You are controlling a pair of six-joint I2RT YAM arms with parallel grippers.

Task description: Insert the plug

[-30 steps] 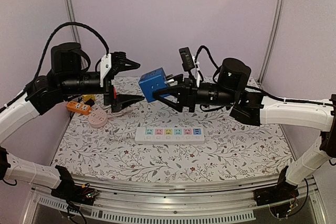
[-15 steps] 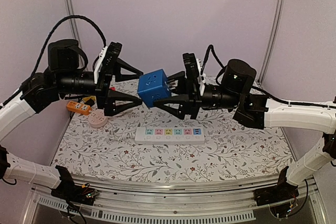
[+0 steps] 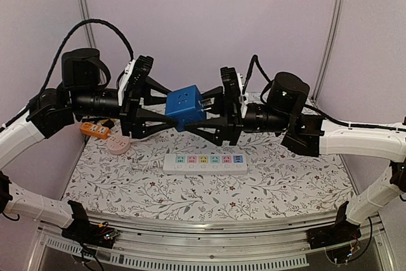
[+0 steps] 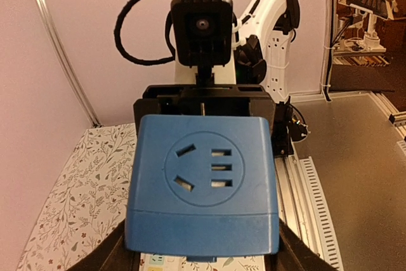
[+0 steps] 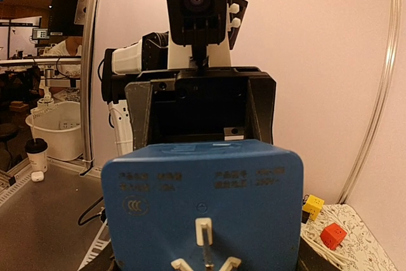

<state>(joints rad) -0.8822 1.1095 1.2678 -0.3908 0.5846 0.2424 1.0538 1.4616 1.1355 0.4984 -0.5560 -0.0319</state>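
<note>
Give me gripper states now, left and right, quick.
Left gripper: fingers flank the blue socket cube; whether it is clamped cannot be told.
Right gripper: closed on the blue socket cube, holding it in midair.

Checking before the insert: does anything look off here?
Nothing spilled or damaged. The blue cube adapter sits mid-air between left gripper and right gripper, its prongs facing the right wrist, not down toward the power strip.

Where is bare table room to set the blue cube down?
Bare: the table between the power strip and its near edge, and right of the strip. Crowded: far-left corner, with orange adapter and pink disc. Blue cube: in right claw.
</note>
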